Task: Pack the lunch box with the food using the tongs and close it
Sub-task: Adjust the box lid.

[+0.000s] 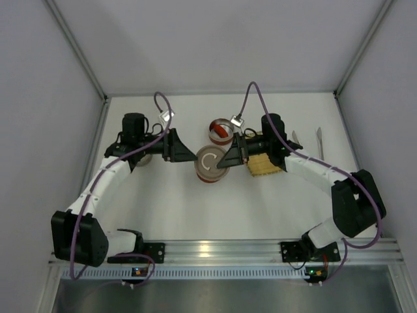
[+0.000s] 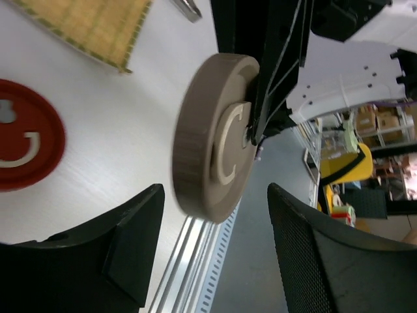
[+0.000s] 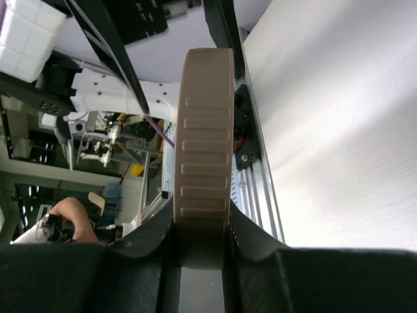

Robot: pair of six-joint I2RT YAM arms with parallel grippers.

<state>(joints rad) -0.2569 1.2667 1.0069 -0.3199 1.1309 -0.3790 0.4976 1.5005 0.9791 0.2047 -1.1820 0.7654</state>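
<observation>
A beige round lid [image 1: 210, 163] with a C-shaped handle hangs roughly level, handle up, above the table's middle. My right gripper [image 3: 202, 242] is shut on its ribbed rim [image 3: 207, 130]. My left gripper [image 2: 215, 195] faces the lid's rim, jaws open and clear of it. A red round tin [image 1: 221, 129] with something red inside stands just behind. A red lid [image 2: 19, 143] lies flat on the table. The slim silver tongs [image 1: 319, 141] lie at the far right. No sushi rolls show.
A yellow bamboo mat [image 1: 264, 164] lies under my right arm, with a second silver piece [image 1: 295, 138] beside it. A greyish round tin [image 1: 144, 158] sits partly under my left arm. Grey walls close three sides; an aluminium rail [image 1: 221, 249] runs along the near edge.
</observation>
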